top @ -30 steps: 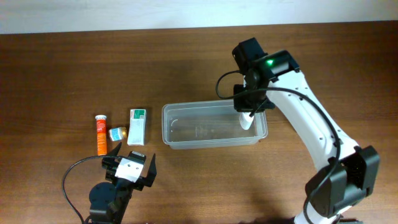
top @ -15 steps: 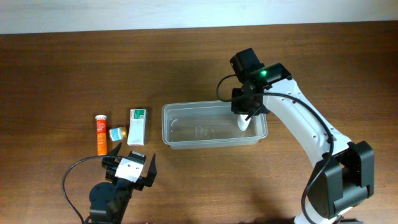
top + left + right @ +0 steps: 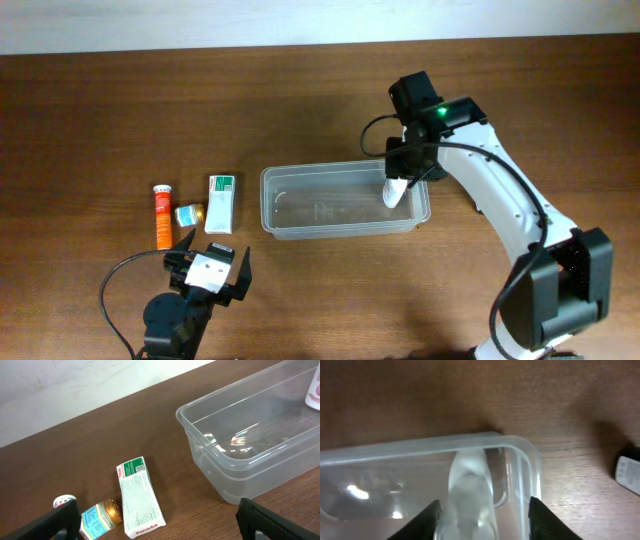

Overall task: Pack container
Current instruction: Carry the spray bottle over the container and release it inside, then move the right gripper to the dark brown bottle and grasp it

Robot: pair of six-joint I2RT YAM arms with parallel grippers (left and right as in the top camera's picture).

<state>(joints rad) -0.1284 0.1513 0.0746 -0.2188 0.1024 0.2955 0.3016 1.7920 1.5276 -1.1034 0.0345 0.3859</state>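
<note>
The clear plastic container (image 3: 340, 231) stands mid-table and also shows in the left wrist view (image 3: 240, 480) and the right wrist view (image 3: 420, 447). A white bottle (image 3: 393, 193) leans inside its right end (image 3: 313, 390) (image 3: 470, 485). My right gripper (image 3: 408, 165) hovers over that end, its fingers (image 3: 482, 520) about half open on either side of the bottle. My left gripper (image 3: 213, 255) is open and empty (image 3: 160, 525), near the front edge, left of the container.
A white-and-green carton (image 3: 220, 203) (image 3: 140, 492), a small blue-labelled bottle with a gold cap (image 3: 188, 214) (image 3: 102, 516) and an orange tube (image 3: 162, 217) (image 3: 64, 502) lie on the brown table left of the container, just beyond my left gripper.
My right arm has shifted a little right above the container's right end. The white bottle stays inside the container. The left arm has not moved.
</note>
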